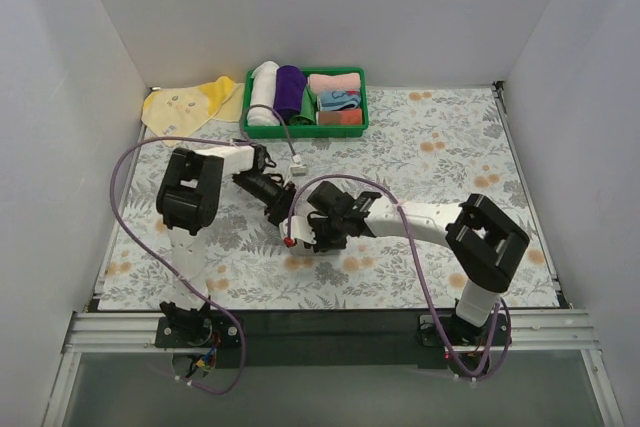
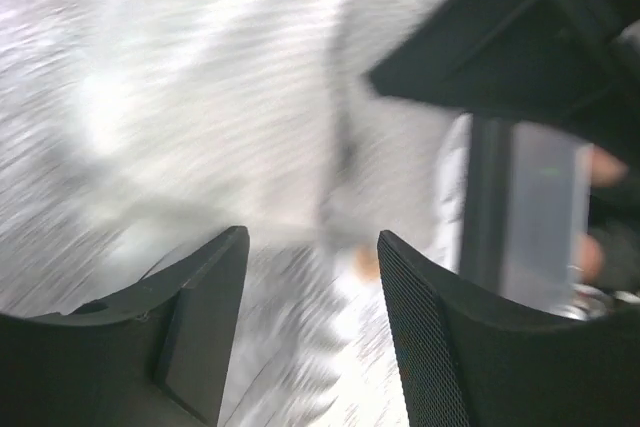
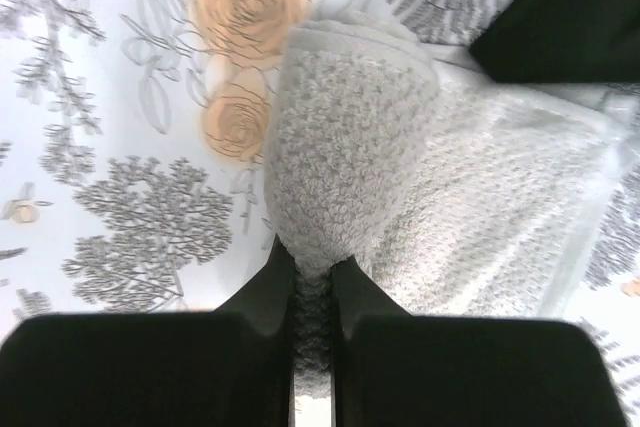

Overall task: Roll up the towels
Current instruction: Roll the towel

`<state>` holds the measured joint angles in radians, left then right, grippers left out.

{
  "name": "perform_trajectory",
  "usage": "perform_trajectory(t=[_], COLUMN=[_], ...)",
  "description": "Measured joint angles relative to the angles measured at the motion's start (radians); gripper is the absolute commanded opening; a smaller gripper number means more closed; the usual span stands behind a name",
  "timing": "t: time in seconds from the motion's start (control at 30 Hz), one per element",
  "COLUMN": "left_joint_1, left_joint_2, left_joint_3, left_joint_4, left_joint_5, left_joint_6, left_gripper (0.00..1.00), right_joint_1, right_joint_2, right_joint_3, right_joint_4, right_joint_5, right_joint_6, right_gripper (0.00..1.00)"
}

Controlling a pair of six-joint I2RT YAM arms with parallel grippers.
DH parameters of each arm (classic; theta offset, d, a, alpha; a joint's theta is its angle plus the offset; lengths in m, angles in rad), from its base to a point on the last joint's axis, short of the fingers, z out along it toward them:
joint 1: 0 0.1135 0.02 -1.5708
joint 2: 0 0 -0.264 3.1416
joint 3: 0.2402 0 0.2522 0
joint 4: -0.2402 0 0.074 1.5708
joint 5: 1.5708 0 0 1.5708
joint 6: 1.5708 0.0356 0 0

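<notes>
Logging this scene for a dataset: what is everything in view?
grey towel: one, light grey, table centre
yellow towel: one, pale yellow, flat, back left
basket: one, green, back centre
white roll: one, in basket
purple roll: one, in basket
pink cloth: one, folded, in basket
blue cloth: one, in basket
table cover: one, floral
left claw: black, open, over grey towel
right claw: black, shut on grey towel
</notes>
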<state>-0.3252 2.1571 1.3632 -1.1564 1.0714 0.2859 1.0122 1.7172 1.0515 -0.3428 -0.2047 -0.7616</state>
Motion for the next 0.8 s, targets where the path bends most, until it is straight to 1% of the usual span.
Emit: perform_trajectory(t=[0.13, 0.23, 0.33, 0.37, 0.47, 0.53, 0.6, 0.7, 0.77, 0.8], left_joint_1=[0.134, 0.233, 0.308, 0.323, 0.324, 0.292, 0.209, 0.008, -0.136, -0.191], left_joint_2=[-0.071, -0.153, -0.309, -0.374, -0.576, -0.708, -0.853, -1.036, -1.123, -1.142], left_joint_3=[-0.018, -0.085, -0.219, -0.260, -0.370, -0.433, -0.499, -0.600, -0.675, -0.704], left_joint_4=[0.093, 0.195, 0.306, 0.334, 0.428, 0.470, 0.501, 0.558, 0.587, 0.597], left_joint_5=[-0.067, -0.108, -0.155, -0.175, -0.232, -0.280, -0.335, -0.436, -0.507, -0.532], left_joint_6=[0.023, 0.013, -0.023, -0.033, -0.041, -0.034, -0.007, 0.033, 0.057, 0.064], left_gripper=[0.52, 0.52, 0.52, 0.54, 0.59, 0.61, 0.63, 0.66, 0.67, 0.69], right_joint_1=[-0.026, -0.056, -0.092, -0.109, -0.161, -0.196, -0.232, -0.280, -0.306, -0.317], right_joint_2=[0.043, 0.088, 0.156, 0.179, 0.243, 0.301, 0.364, 0.452, 0.504, 0.532], right_joint_3=[0.071, 0.130, 0.203, 0.224, 0.276, 0.322, 0.371, 0.431, 0.469, 0.488], right_joint_4=[-0.110, -0.206, -0.286, -0.307, -0.365, -0.416, -0.470, -0.543, -0.593, -0.621], right_joint_5=[-0.110, -0.210, -0.308, -0.345, -0.455, -0.533, -0.609, -0.719, -0.780, -0.811], right_joint_6=[0.025, 0.061, 0.097, 0.108, 0.135, 0.142, 0.142, 0.141, 0.129, 0.121], right_gripper=[0.01, 0.01, 0.01, 0.01, 0.01, 0.01, 0.01, 0.01, 0.01, 0.01])
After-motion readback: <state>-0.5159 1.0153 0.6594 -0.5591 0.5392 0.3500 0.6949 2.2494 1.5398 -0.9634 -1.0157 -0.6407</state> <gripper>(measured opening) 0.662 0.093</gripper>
